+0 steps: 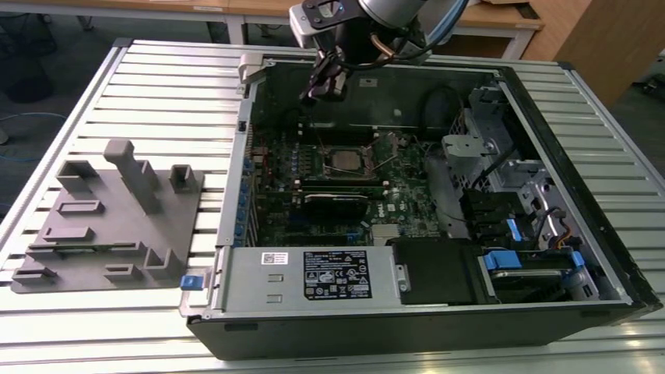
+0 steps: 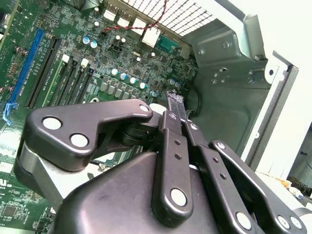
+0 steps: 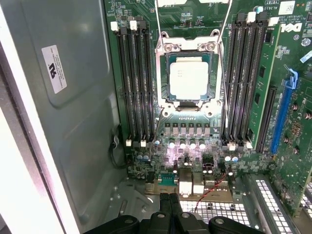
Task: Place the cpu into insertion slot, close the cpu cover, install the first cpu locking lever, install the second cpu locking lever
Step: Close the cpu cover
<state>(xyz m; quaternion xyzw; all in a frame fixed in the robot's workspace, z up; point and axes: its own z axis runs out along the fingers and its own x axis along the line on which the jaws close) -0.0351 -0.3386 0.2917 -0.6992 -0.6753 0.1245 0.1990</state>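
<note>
**At the socket: chip seated, cover raised, levers unconfirmed**

Inside the open case [image 1: 582, 195] on the slatted table [image 1: 156, 70], I find the chip [image 3: 188, 80] lying flat in the socket [image 3: 188, 104]. The cover [image 3: 187, 53] is still raised off it, so its green edges show around the pale metal top.

The claw [image 2: 175, 100] hangs over the rear edge of the board [image 3: 287, 161], well apart from the socket. Its fingers are pressed together and carry nothing.

Thin wire levers [image 3: 224, 27] run along both sides of the socket. I cannot tell whether either is hooked under its catch; with the cover still up, I judge closing it as the step in hand.

Recommendations for doing it well:
- Confirm the cover sits level before loading any lever — a tilted cover would bind.
- Bear on the lever's free end only, never on the chip's top.
- Push down first, then sideways under the catch, in one slow move.
- Keep the shut tip clear of the memory slots [image 3: 134, 83] just beside the socket — the margin there looks tight.
</note>
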